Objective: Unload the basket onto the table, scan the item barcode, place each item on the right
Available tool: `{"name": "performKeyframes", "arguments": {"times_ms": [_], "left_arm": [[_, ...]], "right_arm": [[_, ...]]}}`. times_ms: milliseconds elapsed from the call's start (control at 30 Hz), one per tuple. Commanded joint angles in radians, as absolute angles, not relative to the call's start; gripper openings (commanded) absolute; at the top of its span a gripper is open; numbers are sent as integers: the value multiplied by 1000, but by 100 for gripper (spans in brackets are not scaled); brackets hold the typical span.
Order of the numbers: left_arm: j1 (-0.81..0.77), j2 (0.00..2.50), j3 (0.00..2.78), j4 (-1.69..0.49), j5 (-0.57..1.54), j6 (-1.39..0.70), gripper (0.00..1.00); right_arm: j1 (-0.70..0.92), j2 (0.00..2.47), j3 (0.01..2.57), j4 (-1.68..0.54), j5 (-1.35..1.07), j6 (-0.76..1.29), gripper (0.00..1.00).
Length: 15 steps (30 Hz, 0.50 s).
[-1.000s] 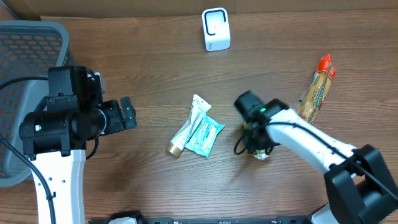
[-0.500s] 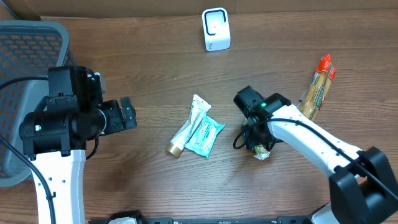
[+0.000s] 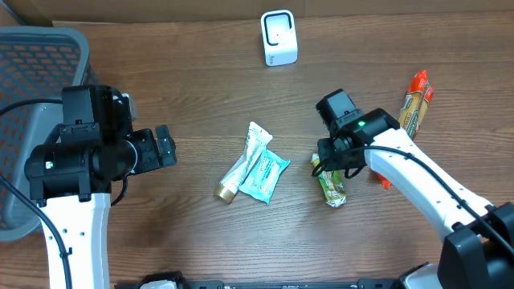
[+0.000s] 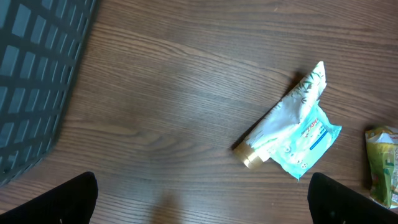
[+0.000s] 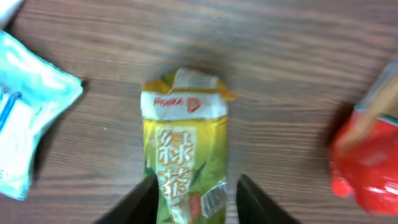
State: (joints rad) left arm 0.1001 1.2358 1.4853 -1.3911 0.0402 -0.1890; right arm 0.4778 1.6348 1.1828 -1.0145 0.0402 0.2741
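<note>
The green tea carton (image 5: 185, 155) is seen lying flat on the wooden tabletop (image 3: 201, 96), just right of a light-blue pouch (image 5: 25, 124). Hovering above its lower end is the right gripper (image 5: 198, 194), which is narrowed but not pinching it. The left gripper (image 4: 208, 202) is spread wide above the tabletop, well apart from the carton.

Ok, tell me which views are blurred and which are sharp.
Right wrist view: soft all over, the green carton and the red item both smeared. Left wrist view: sharp, wood grain of the table crisp. Overhead view: sharp, evenly lit, no glare.
</note>
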Motion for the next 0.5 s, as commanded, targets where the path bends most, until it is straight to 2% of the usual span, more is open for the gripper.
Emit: {"name": "performKeyframes", "arguments": {"times_ms": [0, 67, 133, 233, 367, 467], "left_arm": [[104, 1236, 1495, -1387, 44, -206, 100], [104, 1236, 1495, -1388, 44, -206, 99], [104, 1236, 1495, -1388, 44, -206, 100], [104, 1236, 1495, -1388, 44, -206, 99], [104, 1236, 1495, -1388, 44, -206, 100], [104, 1236, 1495, -1387, 44, -206, 99]], "right_arm": [[480, 1646, 1133, -1011, -92, 239, 29], [482, 1646, 1131, -1034, -190, 178, 25], [493, 1646, 1131, -1058, -308, 125, 26], [537, 1646, 1131, -1090, -392, 99, 32], [603, 1646, 1121, -1104, -370, 108, 36], [628, 1646, 1084, -1101, -255, 200, 38]]}}
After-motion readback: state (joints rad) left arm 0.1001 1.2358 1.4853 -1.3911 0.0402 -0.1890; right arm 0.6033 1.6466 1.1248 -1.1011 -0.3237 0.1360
